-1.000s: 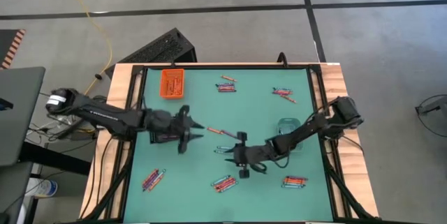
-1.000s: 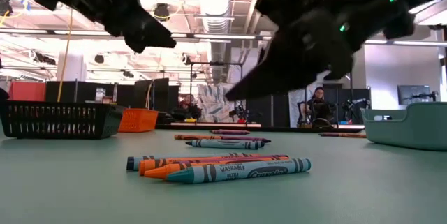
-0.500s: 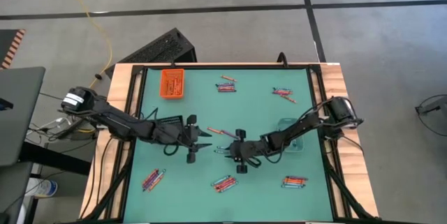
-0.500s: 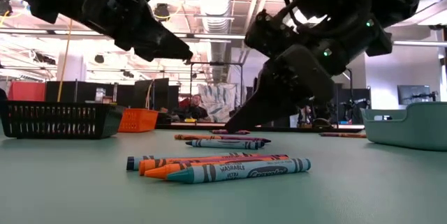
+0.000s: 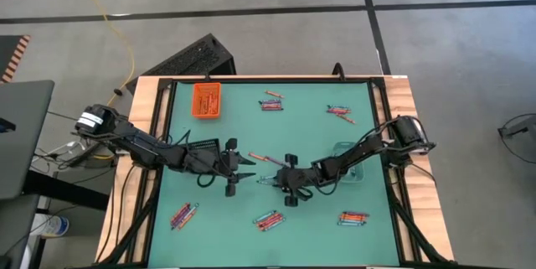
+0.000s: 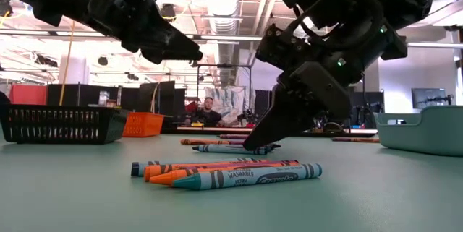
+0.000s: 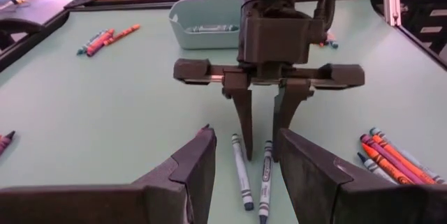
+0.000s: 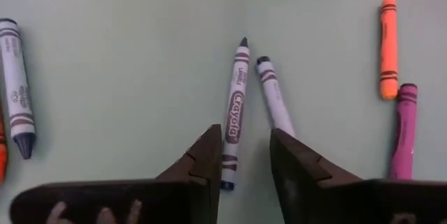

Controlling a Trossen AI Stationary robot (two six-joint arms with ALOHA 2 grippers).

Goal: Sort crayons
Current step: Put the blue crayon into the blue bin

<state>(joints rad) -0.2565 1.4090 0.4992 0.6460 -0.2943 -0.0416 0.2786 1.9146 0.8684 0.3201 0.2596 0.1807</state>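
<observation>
Two arms are meeting near the middle of the green table [image 5: 218, 227]. Far left on the table, a black basket [image 6: 58, 123] and an orange tray [image 5: 206, 100] are sitting; a crayon cluster [image 5: 184, 214] is lying near the front left corner. The left claw [image 5: 241, 167] is hovering off the surface, fingers spread open, pointing toward centre. Just beyond it, two blue crayons [image 7: 253, 175] are lying side by side on the table. The right claw [image 5: 276, 181] is reaching down over that pair, fingertips [image 7: 246, 140] at the table, jaws narrowly parted and straddling one crayon [image 8: 235, 105]; not yet closed on it. An orange crayon [image 8: 388, 48] and a pink one [image 8: 404, 130] are lying nearby, apart from the pair. More clusters are lying at front centre [image 5: 268, 219], front right [image 5: 353, 217], back centre [image 5: 270, 101] and back right [image 5: 338, 113]. A pale tray [image 5: 346, 158] is sitting under the right arm, one crayon inside.
</observation>
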